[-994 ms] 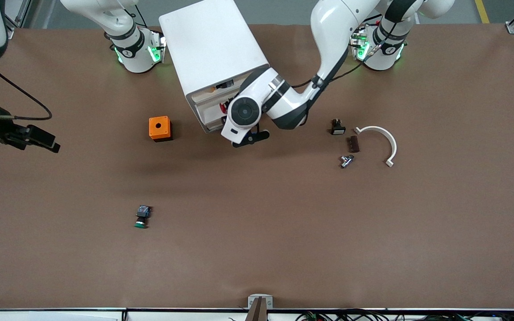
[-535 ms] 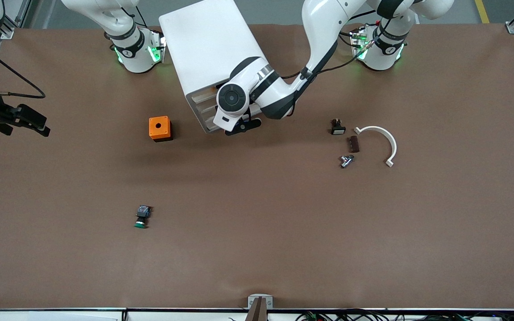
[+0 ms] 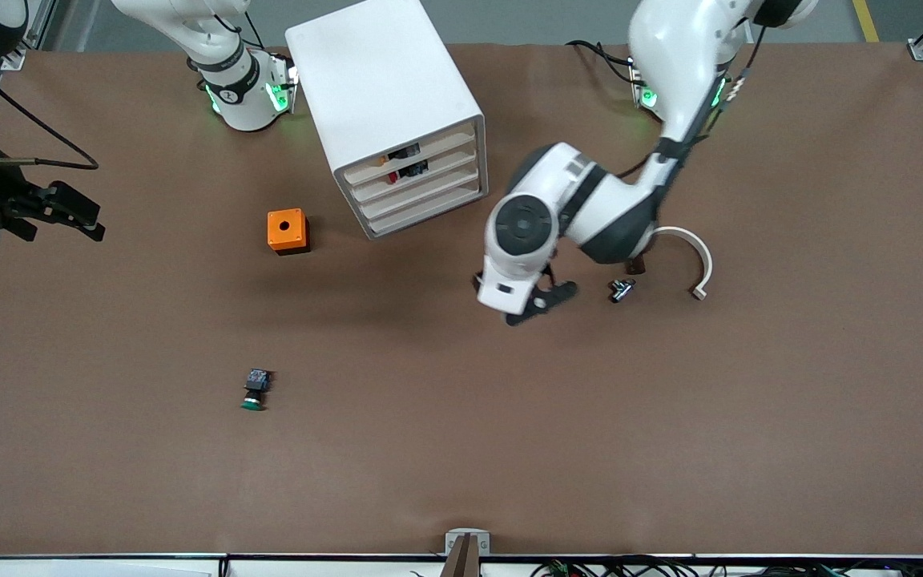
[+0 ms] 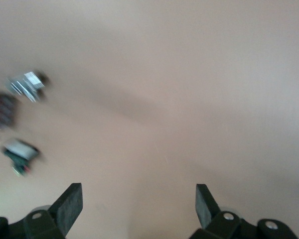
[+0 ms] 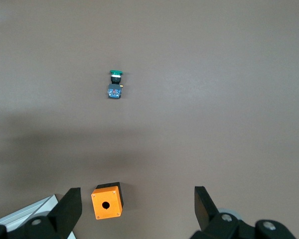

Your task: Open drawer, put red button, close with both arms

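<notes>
Drawer (image 3: 425,173), second from top of the white cabinet (image 3: 385,104), is sitting pushed in flush w/ the others — a red-and-black item showing through its front may be the red button, can't tell. Left gripper (image 3: 527,302) (image 4: 137,205) is hanging over bare table near a small metal part (image 3: 622,289), jaws wide apart, empty. Right gripper (image 3: 69,215) (image 5: 137,208) is waiting at the right arm's end — jaws apart, above the orange box (image 5: 107,200) and green button (image 5: 115,84).
</notes>
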{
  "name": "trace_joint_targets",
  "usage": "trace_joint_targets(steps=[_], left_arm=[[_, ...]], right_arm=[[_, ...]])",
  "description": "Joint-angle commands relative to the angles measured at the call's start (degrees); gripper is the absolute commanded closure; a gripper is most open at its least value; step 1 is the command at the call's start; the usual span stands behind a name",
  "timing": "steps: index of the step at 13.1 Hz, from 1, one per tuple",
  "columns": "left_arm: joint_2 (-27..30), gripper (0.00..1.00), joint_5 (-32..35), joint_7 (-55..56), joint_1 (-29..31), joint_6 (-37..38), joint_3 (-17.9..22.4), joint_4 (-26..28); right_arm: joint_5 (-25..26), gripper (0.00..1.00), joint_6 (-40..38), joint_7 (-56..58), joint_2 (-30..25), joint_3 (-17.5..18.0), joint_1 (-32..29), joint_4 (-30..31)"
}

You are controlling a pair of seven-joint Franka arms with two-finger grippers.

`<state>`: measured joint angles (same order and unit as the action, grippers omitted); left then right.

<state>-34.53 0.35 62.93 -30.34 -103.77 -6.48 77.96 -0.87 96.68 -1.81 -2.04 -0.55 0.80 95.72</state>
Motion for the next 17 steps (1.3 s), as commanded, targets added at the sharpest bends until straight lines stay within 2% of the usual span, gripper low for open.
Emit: trace_joint_targets(steps=[1,6,11,17], left_arm=[[7.09,0.00,3.51,-5.68,5.62,3.46,-0.38,1.59],[18.08,0.00,4.58,-20.36,14.85,14.54,-0.46,1.67],[25.73,0.00,4.40,-34.17,21.98,18.16,-0.29,2.11],[34.52,0.00,3.96,-50.34,25.68,18.52,1.99,8.08]], right_arm=[[1.05,0.00,-0.09,0.41,-1.30,0.72,-1.07,0.96],[1.05,0.00,-0.18,0.50,-1.30,0.98,-2.03,1.05],[1.05,0.00,-0.18,0.50,-1.30,0.81,-1.77,1.05],[1.05,0.00,-0.18,0.50,-1.30,0.81,-1.77,1.05]])
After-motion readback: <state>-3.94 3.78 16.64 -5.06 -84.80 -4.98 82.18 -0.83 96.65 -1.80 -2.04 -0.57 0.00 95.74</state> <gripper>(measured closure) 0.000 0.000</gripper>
